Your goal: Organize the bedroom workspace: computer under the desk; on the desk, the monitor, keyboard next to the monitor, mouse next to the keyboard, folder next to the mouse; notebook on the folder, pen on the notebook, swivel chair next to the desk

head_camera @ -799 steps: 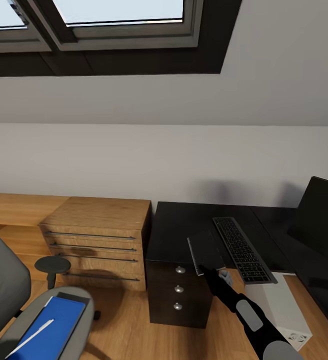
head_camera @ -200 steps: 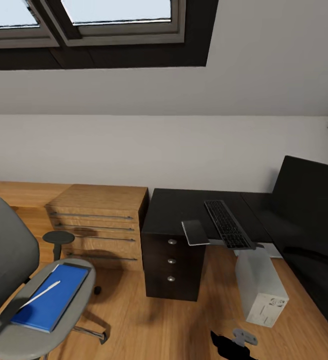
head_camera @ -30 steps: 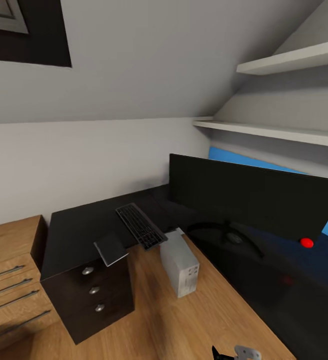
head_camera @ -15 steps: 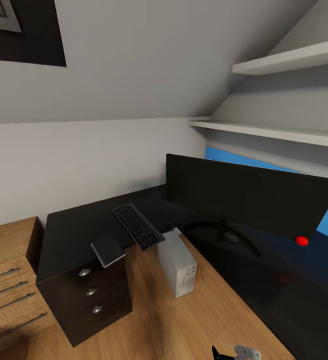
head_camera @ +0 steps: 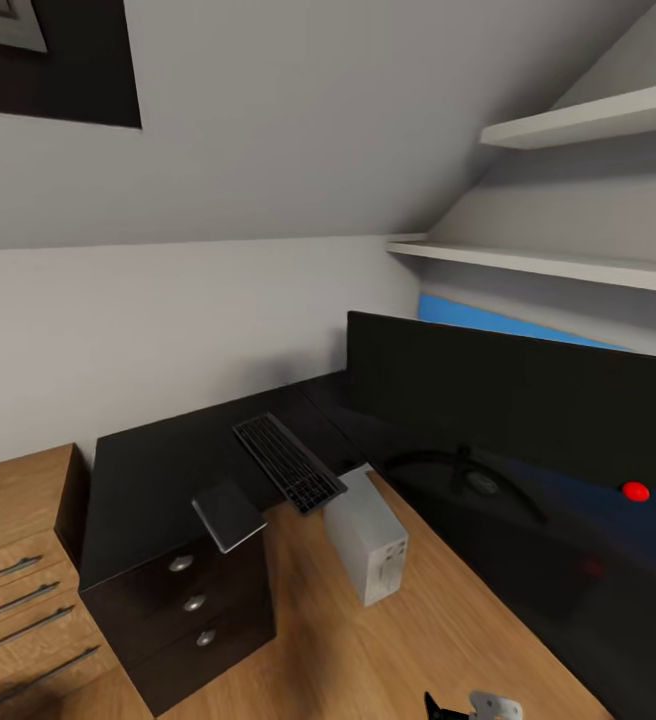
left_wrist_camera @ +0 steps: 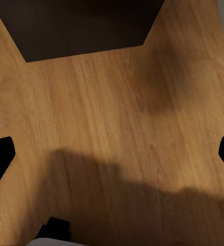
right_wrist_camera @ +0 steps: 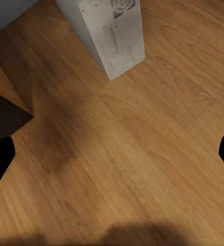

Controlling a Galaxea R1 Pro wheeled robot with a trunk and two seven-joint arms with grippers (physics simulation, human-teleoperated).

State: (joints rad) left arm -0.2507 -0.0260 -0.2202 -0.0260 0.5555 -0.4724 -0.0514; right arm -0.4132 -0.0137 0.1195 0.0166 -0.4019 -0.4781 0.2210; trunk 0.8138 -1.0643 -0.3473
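The black desk (head_camera: 158, 465) carries the wide black monitor (head_camera: 513, 400) on its right wing. The black keyboard (head_camera: 288, 462) lies slanted near the inner corner. The dark grey notebook (head_camera: 228, 515) rests at the desk's front edge above the drawers (head_camera: 193, 600) and overhangs it a little. The light grey computer (head_camera: 368, 535) (right_wrist_camera: 106, 31) stands on the floor in the desk's inner corner. My left gripper (left_wrist_camera: 112, 154) and right gripper (right_wrist_camera: 112, 154) hang open over bare wooden floor. The mouse, folder, pen and swivel chair are out of view.
Low wooden shelving (head_camera: 18, 570) with drawers stands left of the desk. White wall shelves (head_camera: 568, 265) run above the monitor under a sloping ceiling. Part of my right arm (head_camera: 473, 708) shows at the lower edge. Wooden floor (head_camera: 368, 650) spreads in front of the desk.
Over the last second the whole view swung slightly; the things stayed put. Earlier, my right gripper held the notebook; it now lies on the desk.
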